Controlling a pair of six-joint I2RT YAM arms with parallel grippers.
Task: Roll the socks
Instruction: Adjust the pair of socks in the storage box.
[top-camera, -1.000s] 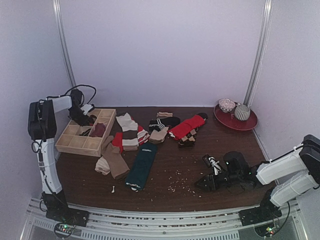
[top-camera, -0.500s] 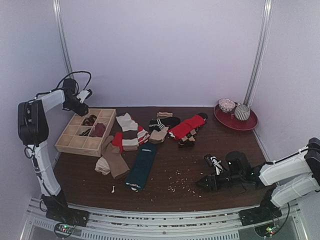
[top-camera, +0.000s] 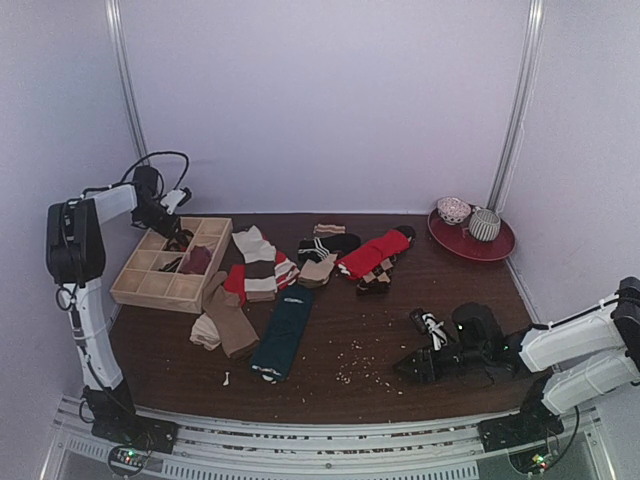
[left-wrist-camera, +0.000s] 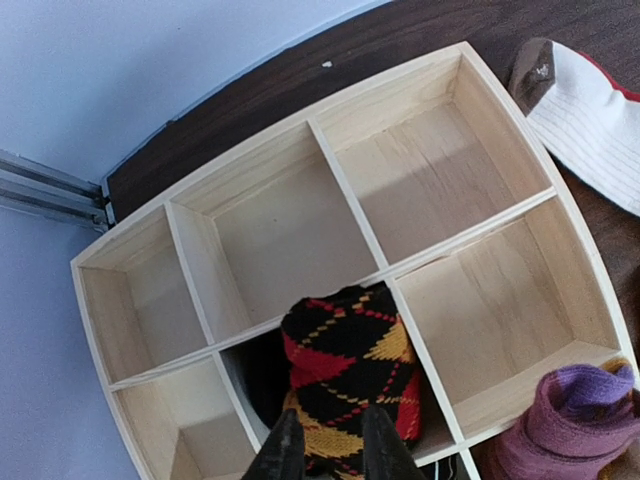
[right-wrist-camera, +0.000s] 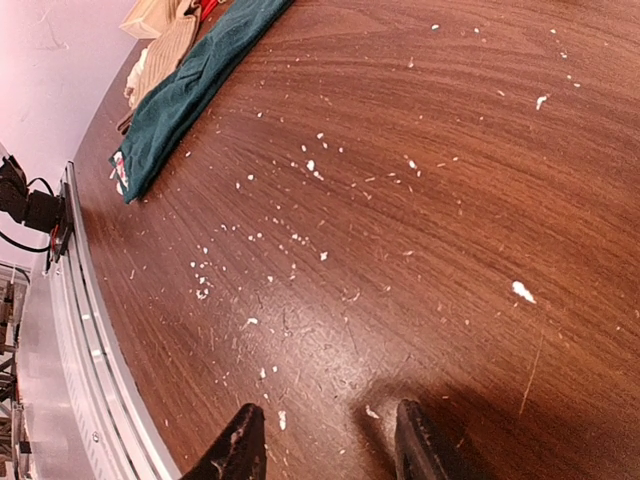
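Rolled argyle sock (left-wrist-camera: 345, 350), left gripper (left-wrist-camera: 330, 415) open above it

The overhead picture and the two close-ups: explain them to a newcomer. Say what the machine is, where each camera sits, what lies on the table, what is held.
Two robot arms stand at the near edge of the table. The overhead view comes from a fixed camera behind them. Each close-up comes from a camera on one wrist. Loose socks, including a teal sock, lie on the table beside a wooden tray. The left gripper is open above an argyle sock roll in the tray. The right gripper is open, low over the table, holding nothing.
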